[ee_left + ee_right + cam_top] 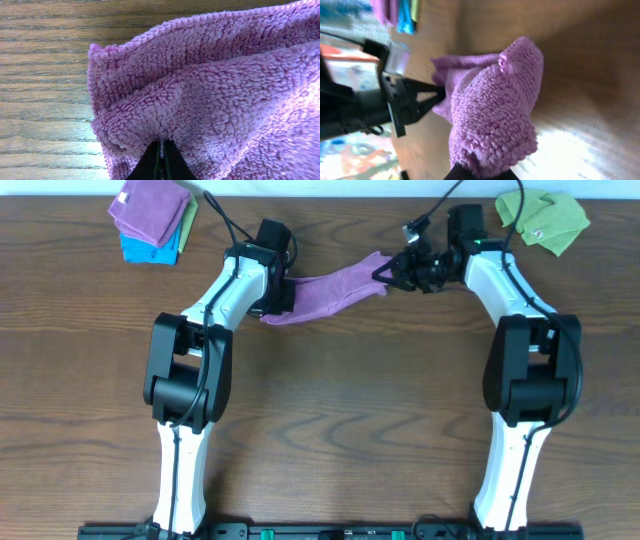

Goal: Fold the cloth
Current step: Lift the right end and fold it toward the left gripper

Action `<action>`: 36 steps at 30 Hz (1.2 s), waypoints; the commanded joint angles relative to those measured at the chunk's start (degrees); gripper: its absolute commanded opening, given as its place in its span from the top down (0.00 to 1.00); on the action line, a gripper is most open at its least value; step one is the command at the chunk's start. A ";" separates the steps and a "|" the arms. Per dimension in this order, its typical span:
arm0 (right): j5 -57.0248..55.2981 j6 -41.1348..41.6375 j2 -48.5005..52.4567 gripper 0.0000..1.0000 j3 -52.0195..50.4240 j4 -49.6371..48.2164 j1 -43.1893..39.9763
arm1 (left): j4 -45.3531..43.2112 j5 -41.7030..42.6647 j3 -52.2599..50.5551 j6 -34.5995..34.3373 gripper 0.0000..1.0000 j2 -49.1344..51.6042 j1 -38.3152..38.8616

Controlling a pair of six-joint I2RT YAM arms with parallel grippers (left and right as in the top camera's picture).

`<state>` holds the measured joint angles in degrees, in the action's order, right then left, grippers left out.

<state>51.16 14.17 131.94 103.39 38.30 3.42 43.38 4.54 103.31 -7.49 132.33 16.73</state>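
Closest in, the left gripper (161, 159) had its jaws shut tight on a thick fold of the cloth (225, 90), with lilac pile bulging up over the black fingertips (148, 168). Likewise, the right gripper (480, 176) was closed on the other end, a fat rolled wad of pile rising straight from its jaws. Beyond that wad the cloth ran on toward the left gripper, which showed as a black wedge biting the opposite end.

From above, the cloth (330, 288) was slung as a bunched, twisted band between the two grippers. It hung over the far middle of the table (330, 410), its left end a little nearer than its right. Whether its sag touched the wood could not be told. Farther off, a stack (150, 220) of spare cloths sat at the far left corner and a green cloth (545, 220) at the far right, both well apart from the work.

Folding proper had not begun, by my reading. The step in hand was taking hold of both ends so as to spread the cloth. Next, the arms would need to draw apart and lower it flat onto open wood, working out the twist. One edge could be carried over to meet the other only once the cloth lay as a flat square, gripped at corners rather than on wads.
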 commanded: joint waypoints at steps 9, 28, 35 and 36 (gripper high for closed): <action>-27.45 -6.80 -1.99 0.99 7.98 16.46 7.13 | -0.63 3.04 -0.92 -0.46 0.94 1.07 0.17; -59.98 -8.15 -1.99 0.99 16.39 30.51 13.99 | -0.31 12.87 -0.90 -2.43 0.94 1.05 0.22; -65.59 -8.70 -1.99 0.99 16.39 32.98 14.10 | -0.07 17.99 0.28 -2.45 0.94 0.79 0.22; -66.27 -8.70 -1.99 0.99 16.39 33.40 14.08 | -0.04 17.84 0.59 -2.40 0.94 0.50 0.20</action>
<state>-9.82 6.44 131.92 118.65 71.11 17.17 43.05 20.08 103.22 -9.21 132.33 16.73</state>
